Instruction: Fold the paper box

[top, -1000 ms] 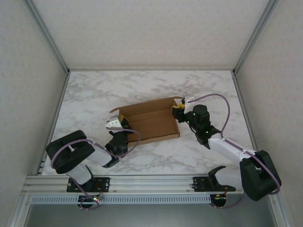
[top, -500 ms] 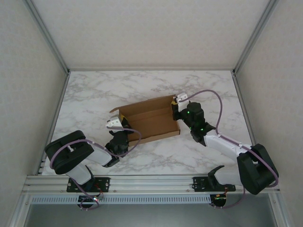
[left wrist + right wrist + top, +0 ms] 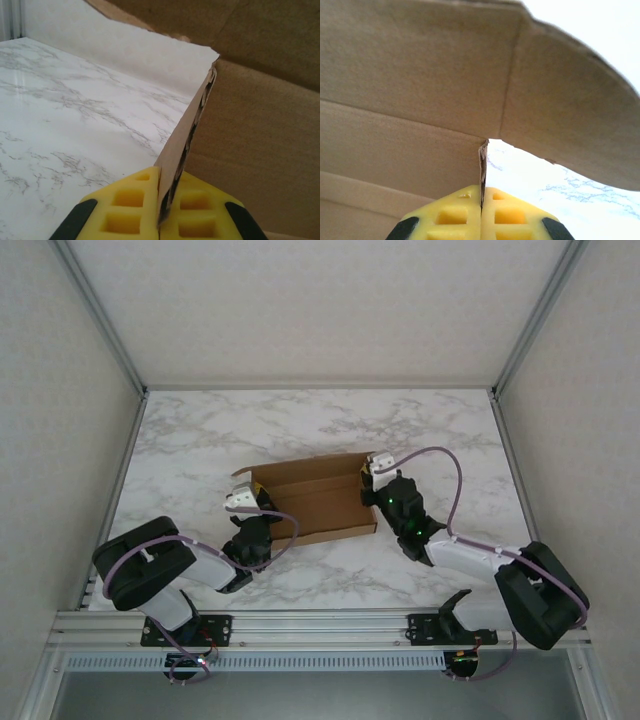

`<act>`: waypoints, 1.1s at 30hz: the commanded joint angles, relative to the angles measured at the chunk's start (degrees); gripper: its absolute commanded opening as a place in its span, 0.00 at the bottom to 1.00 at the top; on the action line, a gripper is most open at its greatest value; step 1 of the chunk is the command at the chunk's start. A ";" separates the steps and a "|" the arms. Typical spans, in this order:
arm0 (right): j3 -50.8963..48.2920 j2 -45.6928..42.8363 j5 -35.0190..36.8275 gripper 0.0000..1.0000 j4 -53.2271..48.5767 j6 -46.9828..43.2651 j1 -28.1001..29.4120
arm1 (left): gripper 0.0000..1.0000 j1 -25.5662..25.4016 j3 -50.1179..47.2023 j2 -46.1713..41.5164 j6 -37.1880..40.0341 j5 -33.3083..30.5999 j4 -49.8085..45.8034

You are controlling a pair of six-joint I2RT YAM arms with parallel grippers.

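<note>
A: Where's the box?

B: The paper box [image 3: 315, 498] lies open in the middle of the table [image 3: 200, 440]. The left gripper [image 3: 160, 202] is pinched onto its left end wall, and the right gripper [image 3: 481, 207] onto its right one.

A: And now?

B: I'd lift the 2 walls square together, gently, without tearing the creases.

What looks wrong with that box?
Nothing is broken. The paper box lies slanted on the table, only half folded. The left gripper and right gripper each pinch an end wall.
</note>
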 commanded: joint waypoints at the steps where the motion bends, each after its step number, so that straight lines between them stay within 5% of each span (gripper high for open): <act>1: -3.88 -0.80 0.07 0.01 0.46 2.99 2.40 | 0.00 -0.87 -1.86 1.50 -1.37 3.67 -10.76; 16: 10.69 4.07 11.93 0.06 -15.61 16.84 8.59 | 0.00 0.52 -0.79 -2.69 -4.28 10.54 -14.80; 33: 14.23 5.60 12.18 0.06 -13.92 19.85 10.55 | 0.00 6.42 2.12 -10.78 -8.49 19.33 -21.33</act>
